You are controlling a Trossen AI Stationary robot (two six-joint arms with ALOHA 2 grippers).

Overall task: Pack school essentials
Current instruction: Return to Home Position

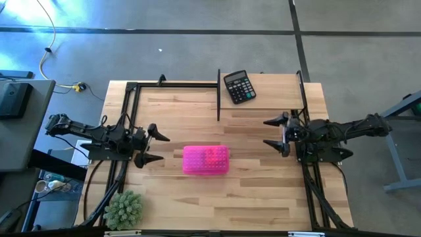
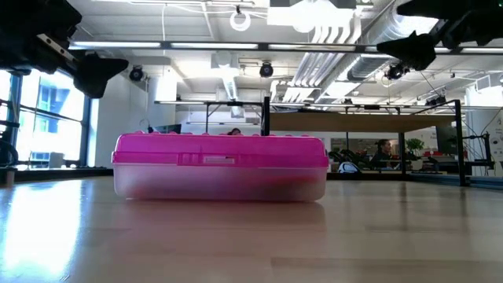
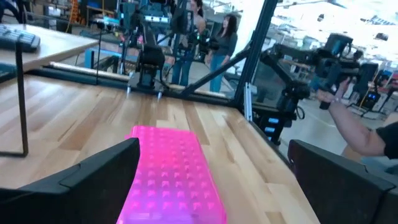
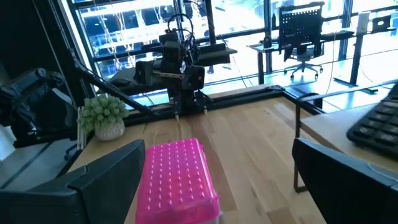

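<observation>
A pink plastic case with a studded lid (image 1: 206,159) lies shut and flat on the table's middle; it also shows in the low view (image 2: 220,166) and in both wrist views (image 3: 171,177) (image 4: 177,177). No pencil, stick, scissors, eraser, crayon box or notepad is in view. My left gripper (image 1: 156,148) hovers open above the table to the left of the case. My right gripper (image 1: 272,133) hovers open to its right. Both are clear of the case.
A black calculator (image 1: 239,86) lies near the far edge. A fuzzy green plant (image 1: 123,209) stands at the near left corner. A black frame post (image 1: 218,95) stands behind the case. People show in the room beyond the table (image 3: 224,43).
</observation>
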